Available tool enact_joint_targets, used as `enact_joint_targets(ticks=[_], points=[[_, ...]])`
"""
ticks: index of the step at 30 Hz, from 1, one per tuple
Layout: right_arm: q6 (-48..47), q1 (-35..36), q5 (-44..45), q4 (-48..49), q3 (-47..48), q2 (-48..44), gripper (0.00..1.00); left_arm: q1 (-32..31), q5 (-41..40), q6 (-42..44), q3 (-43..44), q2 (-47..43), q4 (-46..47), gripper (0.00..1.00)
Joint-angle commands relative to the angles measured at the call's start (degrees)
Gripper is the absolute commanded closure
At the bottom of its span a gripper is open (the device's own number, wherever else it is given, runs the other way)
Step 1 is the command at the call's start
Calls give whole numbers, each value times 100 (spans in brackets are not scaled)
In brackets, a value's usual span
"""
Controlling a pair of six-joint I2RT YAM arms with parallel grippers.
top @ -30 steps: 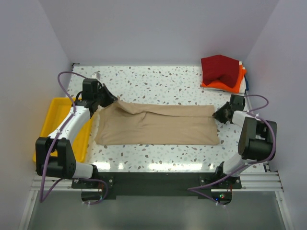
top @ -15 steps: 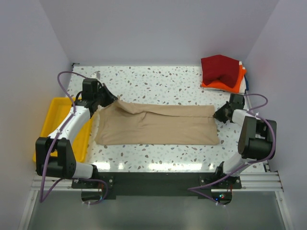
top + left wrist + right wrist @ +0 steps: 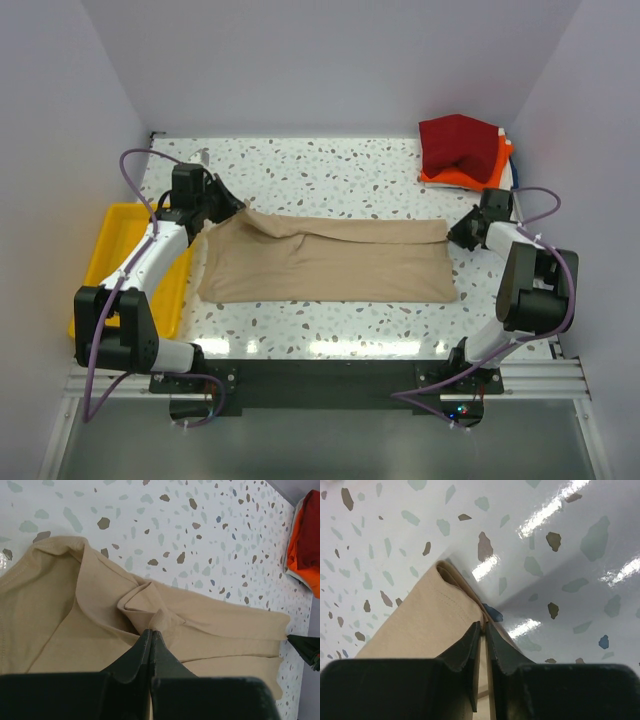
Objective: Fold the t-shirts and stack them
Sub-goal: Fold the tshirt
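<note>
tan t-shirt (image 3: 330,258): lies as a long flat band running left to right across the middle of the speckled table (image 3: 330,175), far-left corner drawn up into a crease.

left gripper (image 3: 151,632): sits at that far-left corner, fingers pressed together, pinches a small raised fold of the tan cloth at the tips. wrinkles spread out from the pinch.

right gripper (image 3: 481,627): sits at the far-right corner of the same shirt, fingers nearly closed with only a thin slit between, clamps the doubled edge of the cloth. cannot tell whether that corner touches the table.

dark red t-shirt (image 3: 458,145): rests bunched on top of the orange t-shirt (image 3: 465,180) in the far-right table corner, apart from the tan one.

yellow tray (image 3: 112,240): stands at the left table edge, partly under the left arm, near the tan shirt's left end.
</note>
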Motion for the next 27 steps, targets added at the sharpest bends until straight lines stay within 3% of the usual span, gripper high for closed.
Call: enact_joint_targets(ticks=[1,11,27], points=[[-119,30,6,-74,282,-46,89,40,-91,-66,193,-124,111,100],[-180,30,-100,-127,239,-64,100,40,-197,-48,246,-159,23,100],[-154,-49,-74,-426,221,-477,100,58,-742,5,184,-738,-346,100]])
